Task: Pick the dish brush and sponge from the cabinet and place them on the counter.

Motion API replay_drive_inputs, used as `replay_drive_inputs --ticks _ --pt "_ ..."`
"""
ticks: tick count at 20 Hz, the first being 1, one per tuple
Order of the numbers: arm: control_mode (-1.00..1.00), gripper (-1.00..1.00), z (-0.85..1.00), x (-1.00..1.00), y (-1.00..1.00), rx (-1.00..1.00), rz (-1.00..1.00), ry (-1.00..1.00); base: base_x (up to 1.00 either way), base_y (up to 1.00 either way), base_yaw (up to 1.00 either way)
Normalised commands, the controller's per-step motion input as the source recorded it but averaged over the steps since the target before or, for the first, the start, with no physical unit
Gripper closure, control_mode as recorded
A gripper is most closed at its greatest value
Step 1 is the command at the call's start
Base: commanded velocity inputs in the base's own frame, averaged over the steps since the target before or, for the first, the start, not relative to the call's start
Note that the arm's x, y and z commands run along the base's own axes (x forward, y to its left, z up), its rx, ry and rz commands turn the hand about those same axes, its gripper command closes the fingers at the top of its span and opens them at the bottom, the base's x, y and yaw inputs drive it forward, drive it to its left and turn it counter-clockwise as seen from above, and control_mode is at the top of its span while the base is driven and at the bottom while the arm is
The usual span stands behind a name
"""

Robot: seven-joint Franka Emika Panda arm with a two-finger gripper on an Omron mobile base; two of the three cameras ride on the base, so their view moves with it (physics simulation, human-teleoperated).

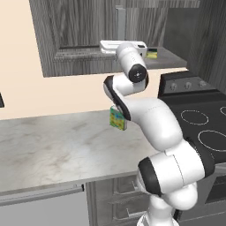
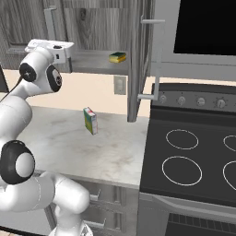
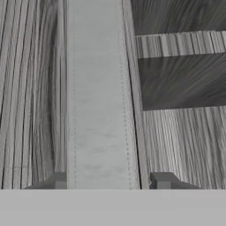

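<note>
- Sponge (image 1: 152,54), upper centre of left base view, partly hidden behind the arm's wrist.
- Box (image 1: 117,119), mid-frame, partly hidden behind the arm.
- Gripper fingertips in hand view barely visible; jaw state unclear.

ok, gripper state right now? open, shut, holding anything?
Gripper: open, jaws either side of the grey bar handle, not clamped on it, holding nothing.
</note>
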Motion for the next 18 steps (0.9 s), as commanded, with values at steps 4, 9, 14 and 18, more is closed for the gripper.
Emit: replay_drive_inputs --ticks 4,9,14,18 --pt "-1.0 1.0 0.0 0.0 0.11 0.0 -0.03 0.0 0.0 0.0 0.0" --pt "-1.0 1.0 -0.01 -0.31 0.4 0.04 -0.07 0.0 0.0 0.0 0.0" --pt "-1.0 1.0 -0.05 -0.42 0.6 0.12 -0.09 0.11 0.0 0.0 0.0" --pt "-1.0 1.0 -0.08 -0.48 0.81 0.12 -0.06 0.14 0.0 0.0 0.0"
